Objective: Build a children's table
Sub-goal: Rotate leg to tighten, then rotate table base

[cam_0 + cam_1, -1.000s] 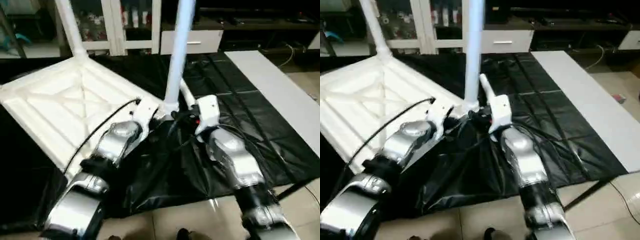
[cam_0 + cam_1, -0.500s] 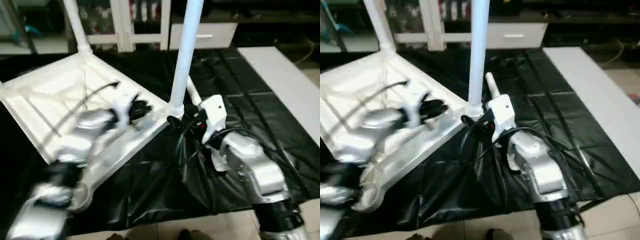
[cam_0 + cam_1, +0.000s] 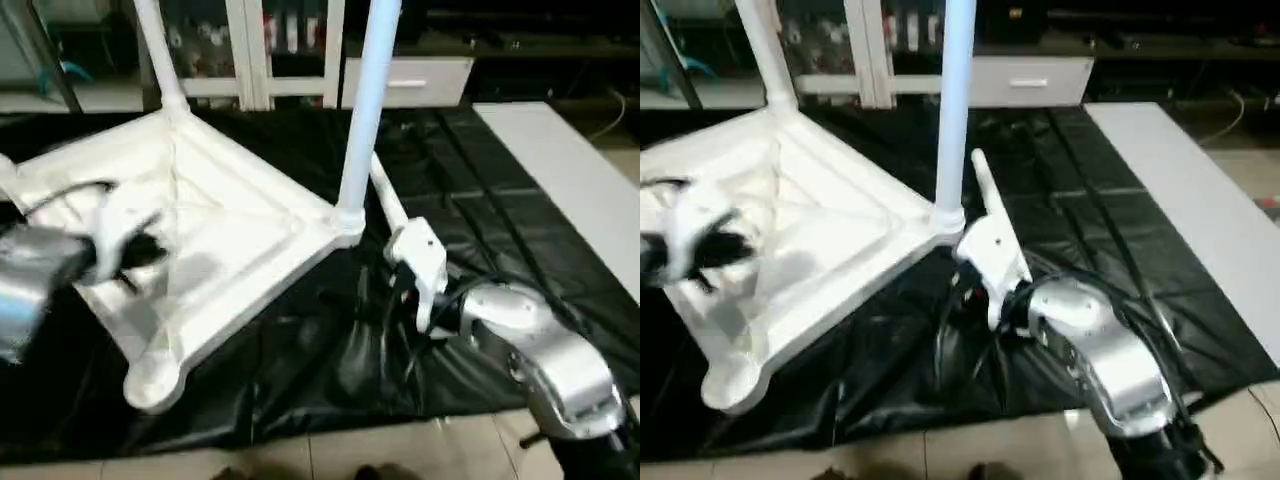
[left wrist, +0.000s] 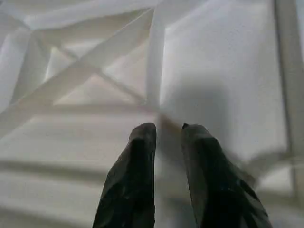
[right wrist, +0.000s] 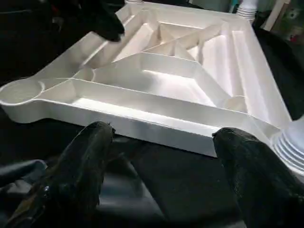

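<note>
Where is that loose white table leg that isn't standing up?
The loose leg lies flat on the black cover, right of the upturned tabletop, next to the nearer standing leg and just beyond the right gripper.

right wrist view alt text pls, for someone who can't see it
An upside-down white tabletop with a ribbed underside lies on a black cover, an empty round socket at its near corner. The right gripper hangs before its edge, jaws wide apart and holding nothing.
</note>
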Motion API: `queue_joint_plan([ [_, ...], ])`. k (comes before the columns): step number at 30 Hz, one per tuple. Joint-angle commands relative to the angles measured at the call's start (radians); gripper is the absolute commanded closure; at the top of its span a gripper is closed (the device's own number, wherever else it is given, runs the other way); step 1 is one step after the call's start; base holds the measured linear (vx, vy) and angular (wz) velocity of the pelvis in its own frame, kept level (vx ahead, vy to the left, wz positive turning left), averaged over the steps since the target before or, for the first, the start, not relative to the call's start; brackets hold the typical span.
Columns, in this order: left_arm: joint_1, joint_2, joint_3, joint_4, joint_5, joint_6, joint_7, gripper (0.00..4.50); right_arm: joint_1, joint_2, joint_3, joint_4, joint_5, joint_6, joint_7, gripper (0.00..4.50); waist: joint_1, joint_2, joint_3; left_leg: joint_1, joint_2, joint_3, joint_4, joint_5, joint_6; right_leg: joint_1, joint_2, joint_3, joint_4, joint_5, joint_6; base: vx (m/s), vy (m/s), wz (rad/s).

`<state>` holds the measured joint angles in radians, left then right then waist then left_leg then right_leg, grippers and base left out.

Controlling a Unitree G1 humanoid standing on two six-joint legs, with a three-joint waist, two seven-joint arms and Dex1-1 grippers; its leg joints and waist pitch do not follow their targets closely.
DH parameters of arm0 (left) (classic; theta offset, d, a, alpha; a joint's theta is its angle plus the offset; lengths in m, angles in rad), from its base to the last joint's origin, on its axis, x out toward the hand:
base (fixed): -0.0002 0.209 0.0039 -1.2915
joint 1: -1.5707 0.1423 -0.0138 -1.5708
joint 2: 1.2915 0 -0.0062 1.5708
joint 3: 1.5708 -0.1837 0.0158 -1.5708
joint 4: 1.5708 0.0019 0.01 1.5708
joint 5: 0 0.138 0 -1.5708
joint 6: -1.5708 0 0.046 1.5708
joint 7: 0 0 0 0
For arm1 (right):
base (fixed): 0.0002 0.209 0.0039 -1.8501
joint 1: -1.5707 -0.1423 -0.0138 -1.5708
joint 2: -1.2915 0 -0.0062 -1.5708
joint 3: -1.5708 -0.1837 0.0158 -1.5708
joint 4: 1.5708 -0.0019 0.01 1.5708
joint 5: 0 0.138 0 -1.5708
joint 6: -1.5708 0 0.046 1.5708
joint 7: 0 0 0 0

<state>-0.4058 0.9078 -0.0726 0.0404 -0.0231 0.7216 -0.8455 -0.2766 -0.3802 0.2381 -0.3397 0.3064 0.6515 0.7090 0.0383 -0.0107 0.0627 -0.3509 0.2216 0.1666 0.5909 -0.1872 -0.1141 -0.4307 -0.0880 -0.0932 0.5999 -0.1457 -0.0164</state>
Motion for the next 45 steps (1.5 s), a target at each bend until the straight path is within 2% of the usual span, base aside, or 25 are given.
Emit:
queue_joint_plan([
  [1, 0.02, 0.046, 0.018, -0.039, 0.006, 0.034, -0.025, 3.4, -0.003, -0.017, -0.005, -0.038, 0.02, 0.015, 0.015, 0.75, -0.002, 0.016, -0.056, 0.008, -0.004, -0.001, -0.077, -0.351, -0.003, 0.049, -0.033, 0.039, -0.091, -0.521, -0.062, 0.0, 0.0, 0.0],
  [3, 0.066, 0.123, 0.01, -0.073, 0.018, 0.069, -0.054, 3.4, 0.0, -0.03, -0.006, -0.056, 0.021, 0.03, 0.021, 0.75, -0.003, 0.018, -0.055, 0.014, -0.004, -0.003, -0.076, -0.374, -0.003, 0.044, -0.034, 0.039, -0.097, -0.547, -0.053, 0.0, 0.0, 0.0],
  [5, 0.089, 0.157, 0.0, -0.088, 0.036, 0.084, -0.064, 3.4, 0.0, -0.034, -0.007, -0.06, 0.019, 0.037, 0.023, 0.75, -0.006, 0.014, -0.054, 0.01, -0.006, -0.004, -0.078, -0.376, 0.002, 0.046, -0.031, 0.037, -0.098, -0.556, -0.045, 0.0, 0.0, 0.0],
  [6, 0.103, 0.177, -0.006, -0.098, 0.048, 0.094, -0.071, 3.4, 0.0, -0.037, -0.008, -0.062, 0.018, 0.041, 0.025, 0.75, -0.007, 0.015, -0.053, 0.013, -0.005, -0.003, -0.078, -0.379, 0.004, 0.041, -0.031, 0.038, -0.1, -0.553, -0.048, 0.0, 0.0, 0.0],
  [7, 0.105, 0.177, -0.007, -0.101, 0.046, 0.096, -0.071, 3.4, 0.0, -0.038, -0.007, -0.062, 0.018, 0.041, 0.026, 0.75, -0.004, 0.016, -0.055, 0.017, -0.005, -0.003, -0.076, -0.38, 0.004, 0.039, -0.032, 0.039, -0.102, -0.553, -0.049, 0.0, 0.0, 0.0],
  [8, 0.127, 0.168, -0.023, -0.131, 0.031, 0.123, -0.074, 3.4, -0.004, -0.054, 0.006, -0.068, 0.018, 0.042, 0.039, 0.75, -0.004, 0.009, -0.055, 0.016, -0.004, -0.003, -0.076, -0.378, 0.004, 0.04, -0.033, 0.039, -0.1, -0.55, -0.054, 0.0, 0.0, 0.0],
  [11, 0.127, 0.126, -0.052, -0.133, 0.022, 0.132, -0.066, 3.4, -0.008, -0.082, 0.034, -0.082, 0.02, 0.04, 0.076, 0.75, 0.0, 0.012, -0.053, 0.025, -0.004, -0.002, -0.076, -0.396, 0.002, 0.036, -0.032, 0.039, -0.103, -0.551, -0.062, 0.0, 0.0, 0.0],
  [15, 0.119, 0.098, -0.074, -0.124, 0.016, 0.131, -0.061, 3.4, -0.006, -0.105, 0.043, -0.101, 0.044, 0.059, 0.108, 0.75, 0.002, 0.011, -0.059, 0.01, -0.004, -0.008, -0.079, -0.367, 0.002, 0.053, -0.034, 0.039, -0.093, -0.501, -0.072, 0.0, 0.0, 0.0],
  [17, 0.115, 0.082, -0.089, -0.116, 0.015, 0.124, -0.059, 3.4, -0.004, -0.124, 0.051, -0.115, 0.053, 0.07, 0.128, 0.75, 0.004, 0.009, -0.06, 0.012, -0.003, -0.007, -0.077, -0.354, 0.005, 0.053, -0.033, 0.041, -0.092, -0.477, -0.075, 0.0, 0.0, 0.0],
  [19, 0.099, 0.029, -0.136, -0.088, 0.024, 0.11, -0.056, 3.4, 0.0, -0.161, 0.068, -0.139, 0.056, 0.084, 0.158, 0.75, 0.004, 0.01, -0.061, 0.007, -0.004, -0.007, -0.078, -0.344, 0.006, 0.057, -0.033, 0.041, -0.091, -0.472, -0.08, 0.0, 0.0, 0.0],
  [20, 0.097, 0.024, -0.141, -0.085, 0.026, 0.109, -0.056, 3.4, 0.001, -0.163, 0.069, -0.14, 0.055, 0.085, 0.159, 0.75, 0.006, 0.012, -0.063, 0.012, -0.003, -0.006, -0.075, -0.342, 0.005, 0.054, -0.034, 0.042, -0.091, -0.465, -0.082, 0.0, 0.0, 0.0],
  [22, 0.082, -0.031, -0.184, -0.06, 0.032, 0.096, -0.057, 3.4, -0.002, -0.165, 0.068, -0.139, 0.047, 0.077, 0.15, 0.75, 0.006, 0.009, -0.066, 0.005, -0.004, -0.006, -0.075, -0.314, 0.005, 0.058, -0.033, 0.044, -0.086, -0.425, -0.097, 0.0, 0.0, 0.0],
  [24, 0.064, -0.083, -0.194, -0.031, 0.025, 0.093, -0.039, 3.4, -0.006, -0.16, 0.068, -0.134, 0.041, 0.074, 0.142, 0.75, 0.008, 0.009, -0.068, 0.006, -0.004, -0.004, -0.074, -0.304, 0.003, 0.059, -0.032, 0.045, -0.083, -0.396, -0.11, 0.0, 0.0, 0.0],
  [27, 0.036, -0.144, -0.208, 0.027, 0.034, 0.076, -0.007, 3.4, -0.011, -0.152, 0.069, -0.127, 0.032, 0.07, 0.127, 0.75, 0.019, 0.009, -0.067, 0.015, -0.005, -0.001, -0.071, -0.316, 0.001, 0.055, -0.033, 0.045, -0.086, -0.416, -0.113, 0.0, 0.0, 0.0],
  [29, -0.005, -0.228, -0.167, 0.102, 0.031, 0.045, 0.079, 3.4, -0.016, -0.145, 0.068, -0.122, 0.026, 0.063, 0.113, 0.75, 0.022, 0.009, -0.065, 0.013, -0.005, -0.002, -0.072, -0.319, 0.001, 0.056, -0.032, 0.044, -0.088, -0.43, -0.105, 0.0, 0.0, 0.0],
  [30, -0.029, -0.272, -0.138, 0.145, 0.025, 0.029, 0.13, 3.4, -0.018, -0.14, 0.067, -0.118, 0.024, 0.061, 0.104, 0.75, 0.025, 0.009, -0.062, 0.023, -0.009, 0.004, -0.065, -0.34, 0.003, 0.046, -0.028, 0.04, -0.102, -0.468, -0.095, 0.0, 0.0, 0.0],
  [31, -0.05, -0.305, -0.116, 0.183, 0.025, 0.012, 0.174, 3.4, -0.02, -0.137, 0.066, -0.114, 0.021, 0.059, 0.096, 0.75, 0.032, 0.005, -0.066, 0.033, -0.009, 0.003, -0.062, -0.352, 0.004, 0.043, -0.033, 0.04, -0.105, -0.507, -0.084, 0.0, 0.0, 0.0],
  [32, -0.061, -0.318, -0.109, 0.202, 0.028, 0.002, 0.196, 3.4, -0.021, -0.135, 0.066, -0.112, 0.02, 0.058, 0.093, 0.75, 0.031, 0.007, -0.064, 0.027, -0.01, 0.004, -0.063, -0.346, 0.006, 0.046, -0.032, 0.04, -0.106, -0.52, -0.077, 0.0, 0.0, 0.0],
  [33, -0.1, -0.346, -0.102, 0.279, 0.051, -0.051, 0.272, 3.4, -0.024, -0.128, 0.065, -0.108, 0.012, 0.053, 0.083, 0.75, 0.037, 0.006, -0.065, 0.014, -0.011, -0.004, -0.068, -0.343, 0.005, 0.057, -0.034, 0.033, -0.11, -0.564, -0.036, 0.0, 0.0, 0.0],
  [37, -0.147, -0.402, -0.071, 0.366, 0.051, -0.11, 0.34, 3.4, -0.025, -0.119, 0.067, -0.105, 0.006, 0.052, 0.076, 0.75, 0.037, 0.003, -0.066, 0.008, -0.019, -0.009, -0.064, -0.341, 0.004, 0.06, -0.037, 0.018, -0.127, -0.633, 0.029, 0.0, 0.0, 0.0],
  [38, -0.155, -0.416, -0.061, 0.378, 0.044, -0.116, 0.349, 3.4, -0.025, -0.118, 0.068, -0.105, 0.005, 0.052, 0.075, 0.75, 0.033, 0.002, -0.065, 0.004, -0.021, -0.009, -0.063, -0.34, 0.005, 0.062, -0.036, 0.014, -0.13, -0.641, 0.035, 0.0, 0.0, 0.0],
  [39, -0.169, -0.451, -0.047, 0.396, 0.031, -0.128, 0.36, 3.4, -0.024, -0.117, 0.07, -0.101, 0.002, 0.047, 0.071, 0.75, 0.033, 0.005, -0.067, 0.009, -0.017, -0.012, -0.064, -0.343, 0.009, 0.061, -0.038, 0.007, -0.137, -0.638, 0.038, 0.0, 0.0, 0.0],
  [43, -0.192, -0.529, -0.043, 0.43, 0.002, -0.161, 0.375, 3.4, -0.026, -0.114, 0.075, -0.09, -0.004, 0.037, 0.059, 0.75, 0.033, 0.007, -0.067, 0.011, -0.009, -0.018, -0.071, -0.369, 0.017, 0.065, -0.042, -0.001, -0.138, -0.581, 0.01, 0.0, 0.0, 0.0],
  [44, -0.193, -0.539, -0.051, 0.428, -0.002, -0.166, 0.372, 3.4, -0.028, -0.113, 0.074, -0.089, -0.006, 0.036, 0.058, 0.75, 0.035, 0.009, -0.068, 0.016, -0.004, -0.019, -0.073, -0.38, 0.017, 0.064, -0.046, -0.001, -0.138, -0.567, -0.001, 0.0, 0.0, 0.0],
  [45, -0.195, -0.544, -0.056, 0.433, -0.003, -0.175, 0.371, 3.4, -0.028, -0.112, 0.073, -0.088, -0.007, 0.036, 0.058, 0.75, 0.035, 0.009, -0.07, 0.013, -0.001, -0.022, -0.077, -0.383, 0.017, 0.07, -0.048, 0.0, -0.133, -0.535, -0.016, 0.0, 0.0, 0.0],
])
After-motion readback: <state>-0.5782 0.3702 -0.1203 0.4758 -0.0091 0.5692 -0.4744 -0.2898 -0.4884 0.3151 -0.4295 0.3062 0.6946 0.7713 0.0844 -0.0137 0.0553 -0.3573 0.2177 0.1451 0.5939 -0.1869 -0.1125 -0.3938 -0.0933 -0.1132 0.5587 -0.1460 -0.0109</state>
